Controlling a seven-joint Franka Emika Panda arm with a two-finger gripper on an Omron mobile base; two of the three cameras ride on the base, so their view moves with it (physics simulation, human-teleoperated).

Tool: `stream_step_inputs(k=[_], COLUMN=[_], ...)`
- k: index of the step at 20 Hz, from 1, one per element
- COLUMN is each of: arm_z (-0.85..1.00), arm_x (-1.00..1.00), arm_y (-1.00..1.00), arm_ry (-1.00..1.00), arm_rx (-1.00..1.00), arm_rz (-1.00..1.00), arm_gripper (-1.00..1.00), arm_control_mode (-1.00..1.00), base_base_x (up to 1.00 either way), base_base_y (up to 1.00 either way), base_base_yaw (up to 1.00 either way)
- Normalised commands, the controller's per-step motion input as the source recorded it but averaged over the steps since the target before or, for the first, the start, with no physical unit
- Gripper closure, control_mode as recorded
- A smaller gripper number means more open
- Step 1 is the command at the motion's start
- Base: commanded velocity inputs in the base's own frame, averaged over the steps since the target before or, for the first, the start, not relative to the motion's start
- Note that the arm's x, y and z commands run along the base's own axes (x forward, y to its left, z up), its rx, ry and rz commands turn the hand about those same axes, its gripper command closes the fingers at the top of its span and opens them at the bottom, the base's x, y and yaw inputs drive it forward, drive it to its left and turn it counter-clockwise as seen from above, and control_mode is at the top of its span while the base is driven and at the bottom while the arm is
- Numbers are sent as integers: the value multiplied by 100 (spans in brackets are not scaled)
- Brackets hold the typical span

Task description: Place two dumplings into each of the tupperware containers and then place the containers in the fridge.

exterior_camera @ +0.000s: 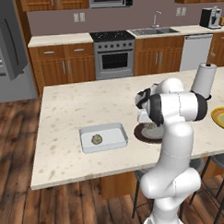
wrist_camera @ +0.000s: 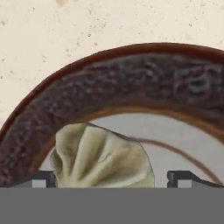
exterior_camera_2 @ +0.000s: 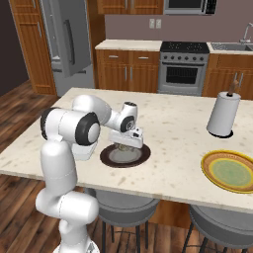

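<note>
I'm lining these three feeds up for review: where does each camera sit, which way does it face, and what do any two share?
Left base view: behind the arm's left, facing the island counter; white arm lower right; clear rectangular tupperware container holding one pale pleated dumpling.
Right base view: behind its right; arm lower left, over the round dark brown plate.
Hand view: looks down along the open gripper at another dumpling.
Shared: both base views show the plate and the grey fridge.
</note>
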Motion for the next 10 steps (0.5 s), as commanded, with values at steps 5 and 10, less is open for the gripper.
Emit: stream_step_inputs(k=[5, 10], arm_z=[-35, -26], arm_x=[0, 0], arm_y=[24, 22], arm_ry=[1, 0], arm_rx=[0, 0], arm_rz=[3, 5], arm_gripper=[100, 100], arm_control_mode=[-100, -100], base_base_x=[0, 0], base_base_y=[0, 0], base_base_yaw=[0, 0])
